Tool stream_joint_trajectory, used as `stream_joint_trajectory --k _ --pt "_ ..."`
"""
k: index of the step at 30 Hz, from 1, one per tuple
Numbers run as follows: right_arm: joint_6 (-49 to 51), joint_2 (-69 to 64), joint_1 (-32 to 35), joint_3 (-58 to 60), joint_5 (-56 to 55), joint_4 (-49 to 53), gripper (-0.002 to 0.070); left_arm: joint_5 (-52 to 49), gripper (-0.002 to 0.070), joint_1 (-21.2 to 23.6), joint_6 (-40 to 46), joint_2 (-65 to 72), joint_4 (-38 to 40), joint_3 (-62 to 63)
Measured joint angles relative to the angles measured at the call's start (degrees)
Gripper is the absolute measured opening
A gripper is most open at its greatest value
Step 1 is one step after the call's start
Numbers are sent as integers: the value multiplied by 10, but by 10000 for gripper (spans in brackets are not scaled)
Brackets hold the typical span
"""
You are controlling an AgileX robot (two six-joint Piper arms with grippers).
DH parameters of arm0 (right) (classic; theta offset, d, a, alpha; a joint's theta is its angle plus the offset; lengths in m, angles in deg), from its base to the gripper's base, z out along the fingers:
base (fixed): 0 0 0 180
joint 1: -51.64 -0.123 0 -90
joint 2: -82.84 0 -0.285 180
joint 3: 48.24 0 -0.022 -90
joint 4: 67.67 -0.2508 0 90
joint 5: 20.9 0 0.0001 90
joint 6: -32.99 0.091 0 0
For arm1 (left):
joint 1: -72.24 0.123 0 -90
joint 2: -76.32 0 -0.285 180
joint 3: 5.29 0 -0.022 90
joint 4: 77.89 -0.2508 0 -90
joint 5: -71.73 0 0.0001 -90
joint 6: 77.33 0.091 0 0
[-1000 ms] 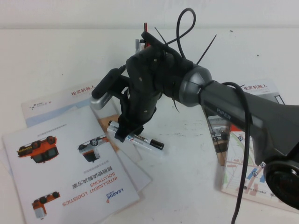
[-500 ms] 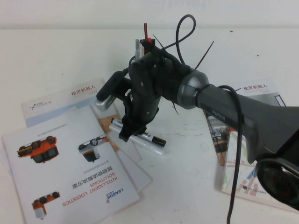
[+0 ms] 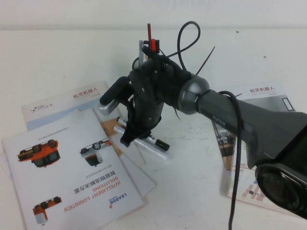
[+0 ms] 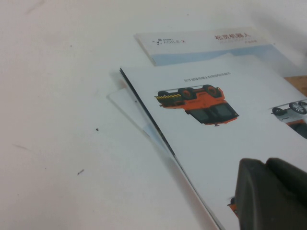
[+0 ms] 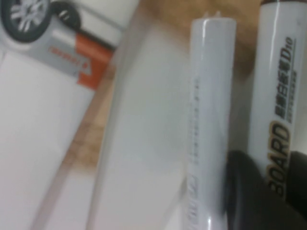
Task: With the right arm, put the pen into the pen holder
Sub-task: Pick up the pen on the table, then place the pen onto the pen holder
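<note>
Now your right arm (image 3: 225, 115) reaches in, wrist bent down — right pincer (image 3: 130, 139) low over the pen (image 3: 152, 141), whether clamped unclear; left pincer (image 4: 271, 194) hovers off to the side of the brochures (image 4: 216, 139), grip unclear.

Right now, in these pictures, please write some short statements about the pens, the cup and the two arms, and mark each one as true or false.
1. The right gripper is down at the marker on the table. True.
2. The marker already stands in the pen holder. False: it lies on the table beside a slimmer white pen.
3. The marker's black cap points to the robot's right. True.
4. The pen holder is empty. False: a red stick and other pens rise from it.
5. The left gripper is holding the white pen. False: it is off to the side of the brochures, holding nothing visible.
</note>
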Motion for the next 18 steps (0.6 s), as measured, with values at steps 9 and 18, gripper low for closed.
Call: stream_joint_trajectory --k 9,18 --pt "57 47 0 -35 -16 -38 117 0 -2 0 0 0 0 0" --pt "65 120 0 -5 -140 -93 117 0 -2 0 0 0 0 0"
